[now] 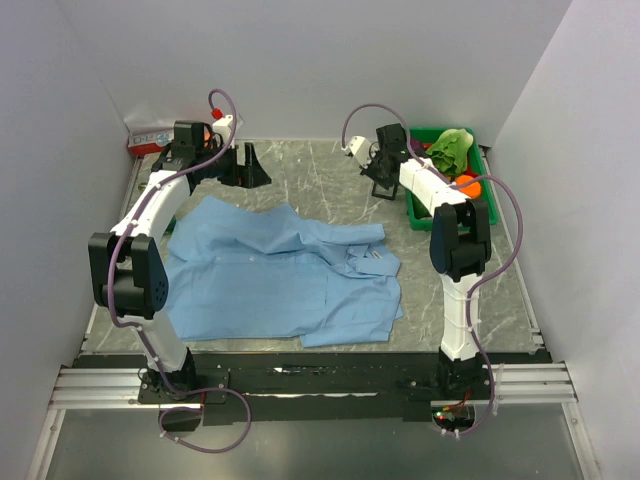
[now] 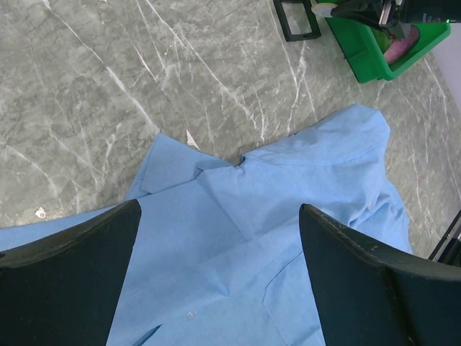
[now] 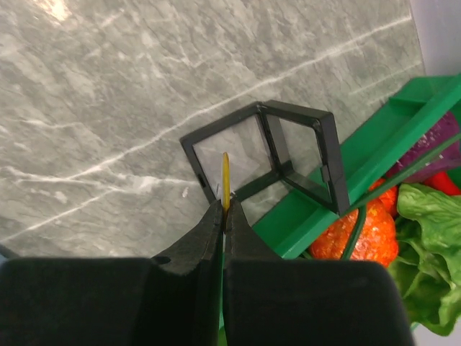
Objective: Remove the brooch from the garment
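The garment, a light blue collared shirt, lies spread flat on the marble table; its collar end fills the lower left wrist view. My left gripper hangs open above it with nothing between its fingers, at the back left in the top view. My right gripper is shut on the brooch, seen edge-on as a thin gold sliver sticking out past the fingertips. It is held over an open black-framed clear case. In the top view the right gripper is at the back right, well away from the shirt.
A green bin with lettuce and orange items stands at the back right, right beside the case. A red and white box sits in the back left corner. White walls close in the table on three sides.
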`<move>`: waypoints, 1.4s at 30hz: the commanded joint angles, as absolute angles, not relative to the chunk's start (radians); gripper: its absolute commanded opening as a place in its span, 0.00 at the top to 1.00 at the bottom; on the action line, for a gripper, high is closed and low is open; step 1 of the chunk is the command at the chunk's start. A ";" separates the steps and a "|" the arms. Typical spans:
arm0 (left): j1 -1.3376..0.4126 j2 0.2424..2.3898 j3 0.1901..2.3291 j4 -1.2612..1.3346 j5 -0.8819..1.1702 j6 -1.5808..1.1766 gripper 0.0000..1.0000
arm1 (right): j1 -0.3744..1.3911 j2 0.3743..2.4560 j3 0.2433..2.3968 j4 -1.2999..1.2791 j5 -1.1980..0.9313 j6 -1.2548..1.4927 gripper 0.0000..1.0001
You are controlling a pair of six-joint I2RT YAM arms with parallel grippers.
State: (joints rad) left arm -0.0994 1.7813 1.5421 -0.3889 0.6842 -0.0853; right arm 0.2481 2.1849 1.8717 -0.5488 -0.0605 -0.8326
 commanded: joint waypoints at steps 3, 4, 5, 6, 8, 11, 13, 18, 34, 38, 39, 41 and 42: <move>-0.101 1.761 1.546 -0.403 0.695 -0.066 0.04 | 0.239 2.236 1.919 -0.528 -0.002 -0.882 1.00; -0.101 1.763 1.548 -0.403 0.698 -0.066 0.04 | 0.239 2.243 1.930 -0.532 0.023 -0.890 1.00; -0.101 1.763 1.549 -0.403 0.710 -0.064 0.03 | 0.239 2.249 1.940 -0.541 0.018 -0.893 1.00; -0.101 1.767 1.551 -0.405 0.716 -0.061 0.04 | 0.239 2.255 1.948 -0.551 0.017 -0.899 1.00; -0.101 1.767 1.551 -0.403 0.727 -0.064 0.03 | 0.241 2.253 1.945 -0.540 0.021 -0.914 1.00; -0.103 1.775 1.549 -0.400 0.736 -0.071 0.04 | 0.239 2.260 1.934 -0.520 0.035 -0.940 1.00; -0.101 1.778 1.552 -0.399 0.736 -0.072 0.04 | 0.238 2.260 1.928 -0.502 0.035 -0.951 1.00; -0.101 1.782 1.557 -0.400 0.735 -0.072 0.04 | 0.236 2.253 1.896 -0.463 0.031 -0.986 1.00; -0.101 1.781 1.551 -0.397 0.742 -0.077 0.04 | 0.238 2.342 1.982 -0.457 0.057 -1.002 1.00; -0.101 1.789 1.551 -0.400 0.744 -0.077 0.04 | 0.242 2.338 1.990 -0.468 0.052 -1.006 1.00; -0.103 1.789 1.551 -0.399 0.745 -0.078 0.04 | 0.242 2.333 1.988 -0.468 0.051 -1.006 1.00; -0.101 1.793 1.552 -0.396 0.750 -0.083 0.03 | 0.242 2.319 1.979 -0.462 0.048 -1.015 1.00; -0.101 1.795 1.552 -0.394 0.752 -0.083 0.03 | 0.242 2.315 1.974 -0.456 0.048 -1.026 1.00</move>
